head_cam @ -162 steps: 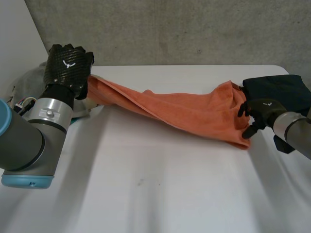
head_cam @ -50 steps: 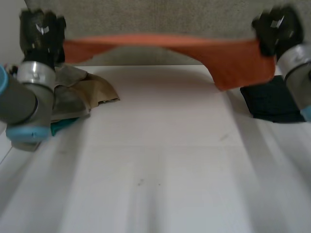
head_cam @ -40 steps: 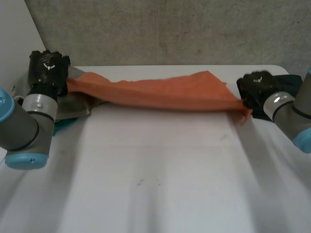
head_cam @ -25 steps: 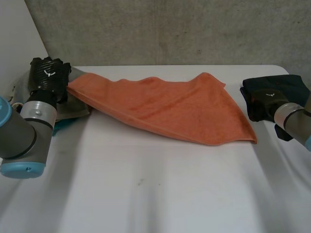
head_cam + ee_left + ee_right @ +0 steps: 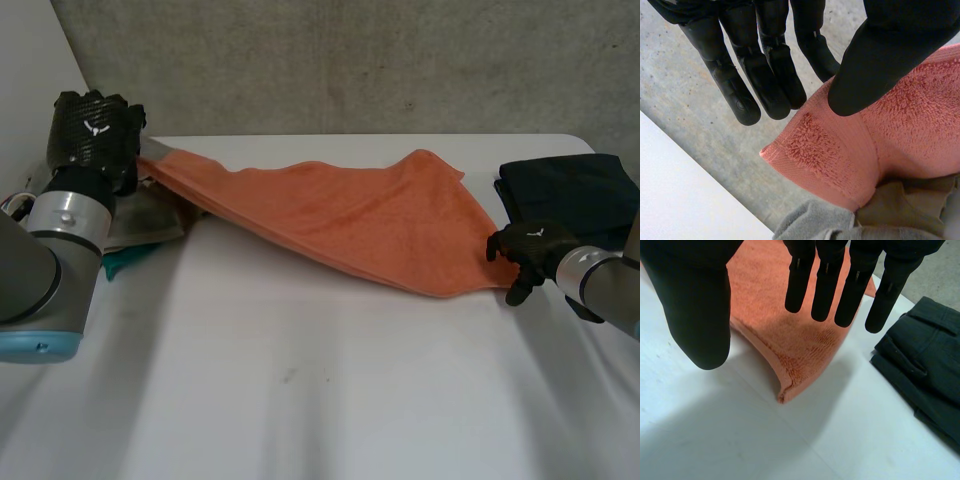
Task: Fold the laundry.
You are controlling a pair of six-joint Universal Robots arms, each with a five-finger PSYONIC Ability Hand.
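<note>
A: Starting at the left, what is the left hand doing?

B: It has one corner of the orange towel pinched. In its wrist view the thumb presses down on the terry and straight fingers back it from behind. That corner hangs above the pile of grey and beige laundry, clear of the white table.

A: And the towel itself?

B: It slopes down from that raised corner and lies across the far half of the table, loosely spread, with one edge rumpled and a point sticking out toward the wall.

A: The right hand?

B: It is open and holds nothing. Its fingers are straight and the thumb is wide apart. The towel's near right corner lies on the table just under them. A folded dark garment sits just beyond it.

A: So which step is this?

B: I'd say laying the towel out flat; no fold is made yet. The next move probably calls for the right hand to close on its corner. Then both hands can draw the cloth taut and bring it clear of the pile.
</note>
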